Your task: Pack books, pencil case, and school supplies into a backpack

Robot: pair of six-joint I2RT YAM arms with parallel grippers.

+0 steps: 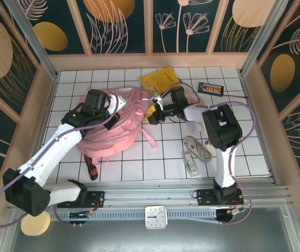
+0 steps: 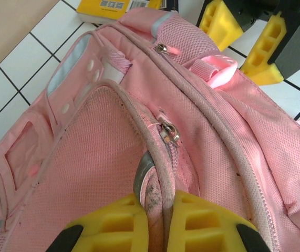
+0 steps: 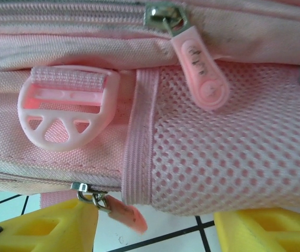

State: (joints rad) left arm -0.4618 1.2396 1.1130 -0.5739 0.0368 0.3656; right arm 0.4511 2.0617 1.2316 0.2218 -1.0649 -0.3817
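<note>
We see the left gripper clamped on the backpack. Its yellow fingers pinch a raised piped seam just beside a zipper, and the seam runs up and away from between the pads.

The backpack lies flat on the tiled table, left of centre, between the two arms.

The right gripper has its jaws apart, with bare tile showing in the gap. The backpack's side, with its mesh pocket and buckle, lies just ahead of the tips and spans the whole gap. We cannot tell whether the tips touch the fabric. In the left wrist view those spread fingers stand at the backpack's top edge, with a pink strap loop just beside them.

The yellow book lies just beyond the backpack's far edge. The ruler and cord lie near the right arm, well apart from the backpack.
</note>
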